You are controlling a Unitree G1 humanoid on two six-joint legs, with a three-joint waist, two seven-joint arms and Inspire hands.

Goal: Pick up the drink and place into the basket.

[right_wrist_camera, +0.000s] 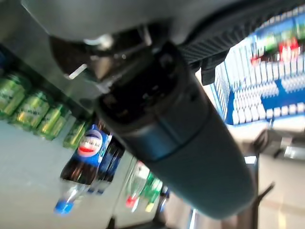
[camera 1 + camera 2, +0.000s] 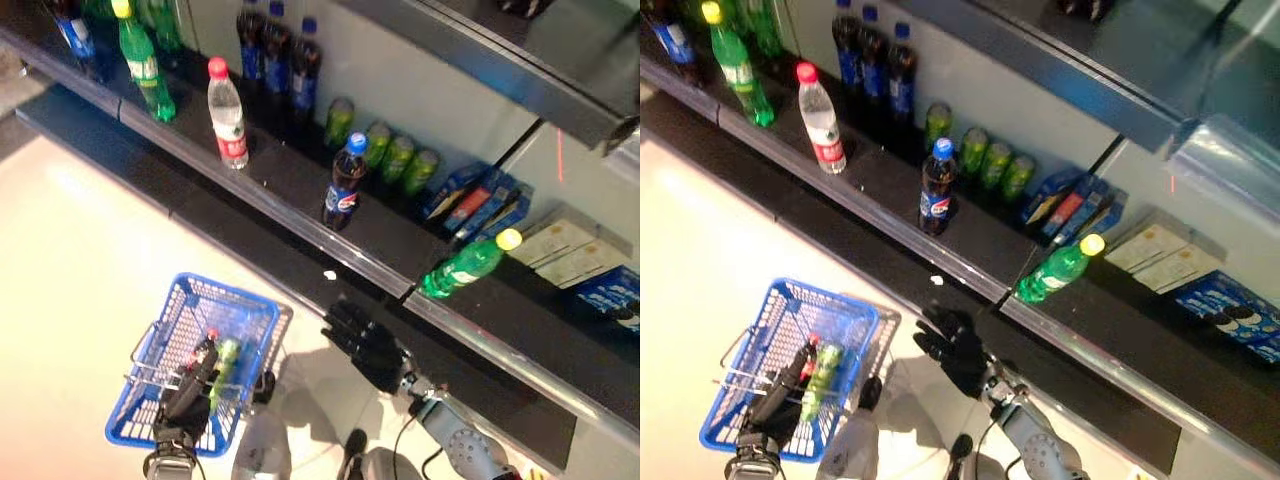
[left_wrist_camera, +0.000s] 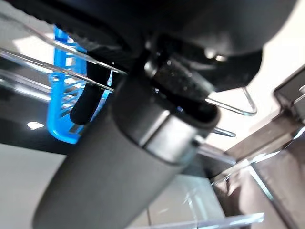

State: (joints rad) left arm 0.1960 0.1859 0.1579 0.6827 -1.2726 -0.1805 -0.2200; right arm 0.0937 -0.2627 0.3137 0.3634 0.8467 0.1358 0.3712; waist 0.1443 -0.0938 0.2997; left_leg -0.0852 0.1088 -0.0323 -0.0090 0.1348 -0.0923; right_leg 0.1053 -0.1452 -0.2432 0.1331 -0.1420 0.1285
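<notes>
Left robot hand (image 2: 188, 392): curled round the wire handle of the blue basket (image 2: 160, 340). Right robot hand (image 2: 365, 345): fingers relaxed, empty, below the shelf (image 2: 300, 230). Cola bottle (image 2: 343, 185): upright on shelf, beyond right robot hand, apart.

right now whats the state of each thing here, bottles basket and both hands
blue basket: hanging from the left hand, two bottles lying inside
left hand: curled round the basket handle
right hand: empty, fingers relaxed, below the shelf edge
cola bottle: upright at the shelf front, capped
water bottle: upright, red cap on
green bottle: upright on the shelf
green cans: upright in a row at the back
</notes>
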